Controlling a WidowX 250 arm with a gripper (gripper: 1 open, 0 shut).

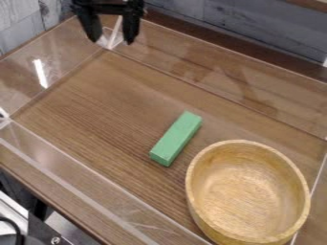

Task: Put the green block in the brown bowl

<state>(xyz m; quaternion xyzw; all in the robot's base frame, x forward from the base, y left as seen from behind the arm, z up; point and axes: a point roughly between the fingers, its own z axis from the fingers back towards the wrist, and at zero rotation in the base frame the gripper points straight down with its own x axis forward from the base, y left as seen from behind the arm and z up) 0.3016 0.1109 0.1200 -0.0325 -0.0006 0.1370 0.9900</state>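
The green block (177, 138) lies flat on the wooden table, angled, just up and left of the brown bowl (248, 191). The bowl sits at the lower right and holds nothing. My gripper (110, 29) hangs at the top left of the view, far from the block, pointing down. Its two dark fingers (132, 27) stand apart with nothing between them.
Clear acrylic walls (52, 57) enclose the wooden table surface (115, 105). A small clear stand (113, 36) sits at the back left, right behind my gripper. A grey plank wall runs along the back.
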